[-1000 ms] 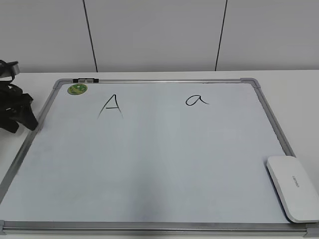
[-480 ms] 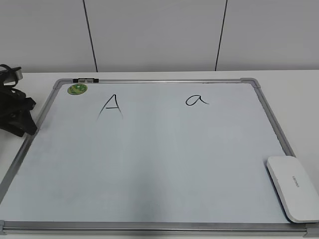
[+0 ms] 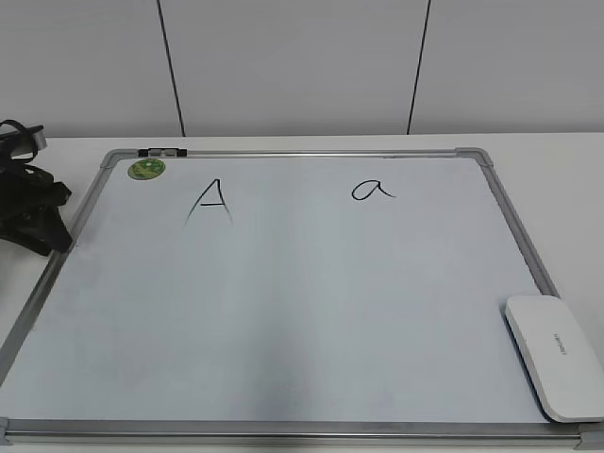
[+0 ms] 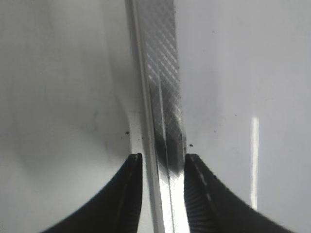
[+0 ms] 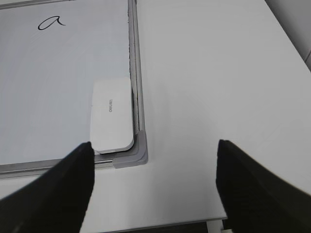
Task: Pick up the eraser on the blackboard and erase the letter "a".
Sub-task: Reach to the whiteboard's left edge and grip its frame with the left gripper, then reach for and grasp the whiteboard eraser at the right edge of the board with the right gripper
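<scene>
The white eraser [image 3: 557, 357] lies on the blackboard [image 3: 302, 311] at its near right corner. It also shows in the right wrist view [image 5: 112, 114], flat against the frame. The letter "a" [image 3: 373, 191] is at the board's upper right, and shows in the right wrist view [image 5: 51, 22]. My left gripper [image 3: 38, 222] is at the board's left edge. In the left wrist view its jaws [image 4: 163, 160] are closed on the silver frame rail [image 4: 163, 97]. My right gripper [image 5: 153, 160] is open wide and empty, above the table near the corner cap [image 5: 138, 155]. It is out of the exterior view.
A capital "A" [image 3: 209, 201] and a round green sticker [image 3: 146, 169] are at the board's upper left. The white table [image 5: 209, 87] extends right of the board, and its front edge [image 5: 194, 224] is close below the right gripper. A grey wall stands behind.
My left gripper shifted slightly down at the board's edge and its jaws narrowed onto the frame rail. The eraser, the letters and the board have not moved.
</scene>
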Robot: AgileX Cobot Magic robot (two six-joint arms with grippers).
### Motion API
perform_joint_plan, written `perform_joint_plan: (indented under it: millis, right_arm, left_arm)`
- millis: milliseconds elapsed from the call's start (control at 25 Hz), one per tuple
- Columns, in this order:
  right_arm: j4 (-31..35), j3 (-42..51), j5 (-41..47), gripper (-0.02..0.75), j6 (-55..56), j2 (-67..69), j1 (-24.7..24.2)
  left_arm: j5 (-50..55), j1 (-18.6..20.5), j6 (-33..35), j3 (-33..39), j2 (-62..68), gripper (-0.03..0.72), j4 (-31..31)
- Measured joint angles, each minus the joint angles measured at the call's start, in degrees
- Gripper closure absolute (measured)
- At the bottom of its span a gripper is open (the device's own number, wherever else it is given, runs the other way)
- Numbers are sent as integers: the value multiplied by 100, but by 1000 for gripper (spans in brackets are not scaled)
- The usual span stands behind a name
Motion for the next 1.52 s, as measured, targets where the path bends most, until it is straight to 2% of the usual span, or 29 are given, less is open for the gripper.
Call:
perform_joint_plan:
  millis: [680, 760, 840, 960, 1240, 1520]
  right_arm:
    - [0, 0, 0, 157, 0, 0, 0]
    - [0, 0, 0, 157, 0, 0, 0]
    - [0, 0, 0, 157, 0, 0, 0]
    - [0, 0, -11, 157, 0, 0, 0]
    - [0, 0, -11, 157, 0, 0, 0]
    - [454, -215, -11, 157, -117, 427, 0]
  left_arm:
    - [170, 12, 0, -110, 222, 503, -142]
    - [196, 21, 0, -123, 221, 543, -181]
    - [206, 33, 0, -134, 221, 616, -190]
    - [217, 57, 0, -146, 221, 650, -190]
    - [217, 57, -10, -146, 221, 653, -190]
    - [226, 57, -20, -146, 221, 653, -168]
